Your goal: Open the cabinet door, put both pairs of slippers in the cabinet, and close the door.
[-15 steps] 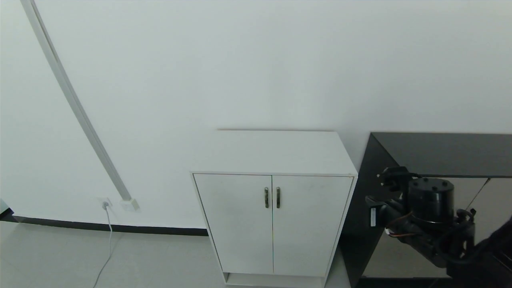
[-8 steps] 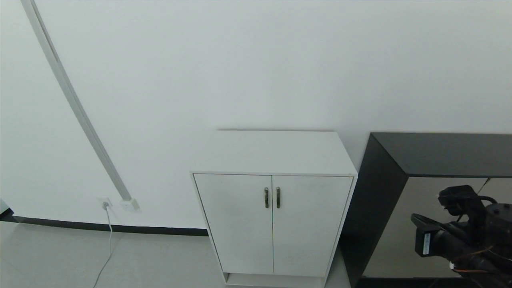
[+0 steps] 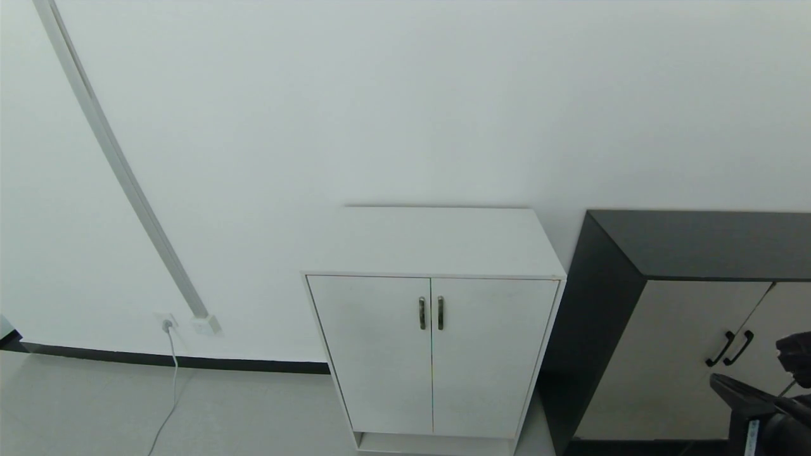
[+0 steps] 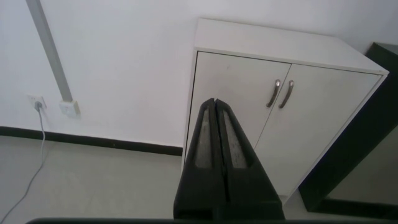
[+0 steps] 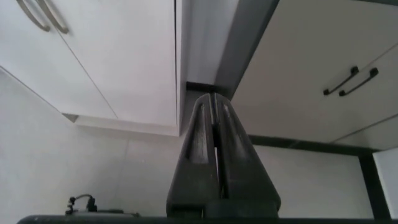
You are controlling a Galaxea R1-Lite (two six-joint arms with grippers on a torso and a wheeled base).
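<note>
A white cabinet (image 3: 434,316) stands against the wall, both doors closed, with two dark metal handles (image 3: 431,313) side by side at the middle. The left wrist view also has the cabinet (image 4: 298,106) and its handles (image 4: 281,93); my left gripper (image 4: 214,109) is shut, empty, and held well back from the doors. My right gripper (image 5: 214,106) is shut and empty, low down, facing the gap between the white cabinet's door (image 5: 112,56) and the dark cabinet beside it. Part of the right arm (image 3: 770,405) sits at the lower right corner.
A black-framed cabinet (image 3: 684,316) with pale doors and black handles (image 3: 728,348) stands right of the white one. A grey conduit (image 3: 120,164) runs down the wall to a socket (image 3: 168,323) with a cable (image 3: 168,392) trailing over the grey floor (image 3: 158,411) on the left.
My right arm has dropped down and to the right, out from in front of the dark cabinet, uncovering its doors and handles. The cabinet doors stayed closed.
</note>
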